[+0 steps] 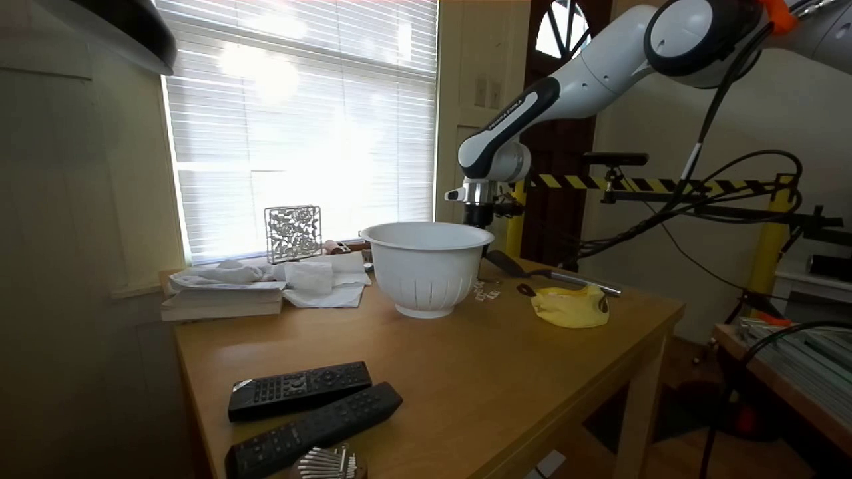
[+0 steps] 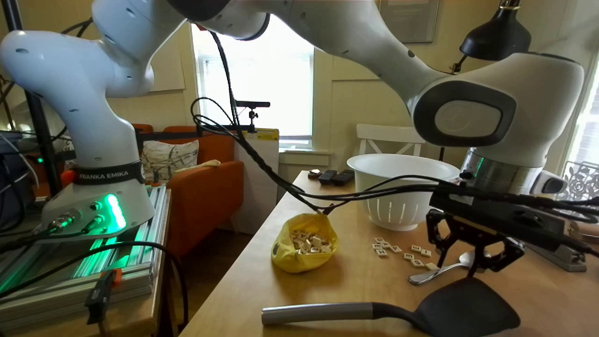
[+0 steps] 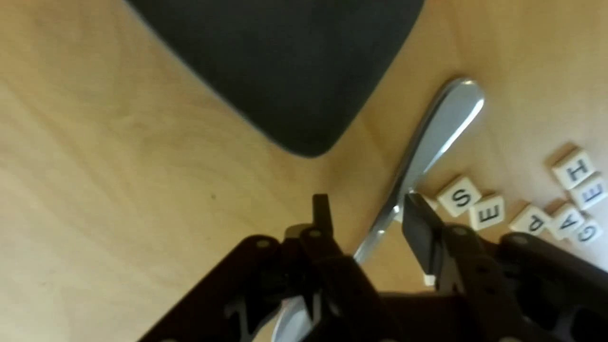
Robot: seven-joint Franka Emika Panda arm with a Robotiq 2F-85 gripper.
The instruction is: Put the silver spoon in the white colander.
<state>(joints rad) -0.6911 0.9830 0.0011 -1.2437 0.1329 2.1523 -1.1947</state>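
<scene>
The silver spoon point(image 2: 435, 275) lies on the wooden table beside the letter tiles. In the wrist view its handle point(image 3: 439, 126) runs diagonally between my fingers, closer to the right fingertip; its bowl end is partly hidden behind the left finger. My gripper point(image 3: 366, 202) is open, with nothing held. In an exterior view the gripper point(image 2: 455, 270) points down with its fingertips at the spoon; the exact height above the table is unclear. The white colander point(image 1: 426, 273) stands upright near the gripper and also shows in an exterior view point(image 2: 395, 210). It hides the fingers in an exterior view.
A black spatula point(image 2: 468, 306) with a grey handle lies close to the spoon. Several letter tiles point(image 3: 487, 211) lie beside it. A yellow bag of tiles point(image 2: 299, 262) stands near the table edge. Two black remotes point(image 1: 299, 389) and papers point(image 1: 326, 279) are farther off.
</scene>
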